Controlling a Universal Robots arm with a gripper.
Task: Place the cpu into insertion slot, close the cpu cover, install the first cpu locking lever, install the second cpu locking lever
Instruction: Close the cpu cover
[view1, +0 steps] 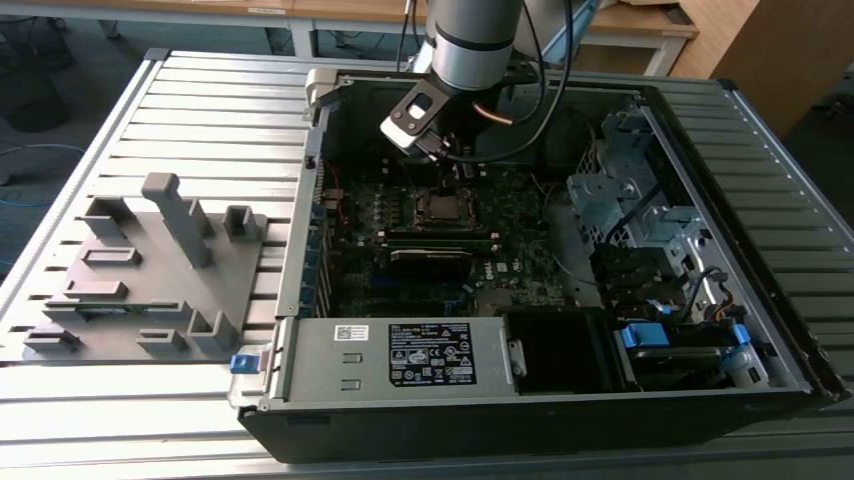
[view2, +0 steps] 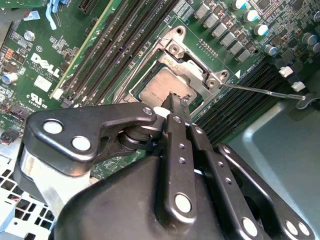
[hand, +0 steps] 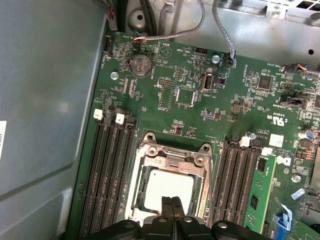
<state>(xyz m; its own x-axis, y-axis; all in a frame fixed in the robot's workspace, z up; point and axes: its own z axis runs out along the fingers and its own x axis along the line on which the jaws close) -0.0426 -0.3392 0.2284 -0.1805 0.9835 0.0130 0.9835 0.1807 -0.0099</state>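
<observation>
Gripper: we see our black metal two-finger gripper (hand: 172, 201) pinched together, holding nothing.
Cpu: small square silver-grey metal chip (hand: 165, 184) under its tips, just above centre in the exterior view.
Cover: thin silver metal frame plate (hand: 172, 159) lying around it.
Board: green motherboard (hand: 190, 70) beneath.

cpu (hand: 169, 186) in insertion slot (hand: 141, 176)

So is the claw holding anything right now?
No, nothing. The claw is shut with nothing pinched in it. Its tip is down by the cpu, which lies under the cpu cover.
</observation>
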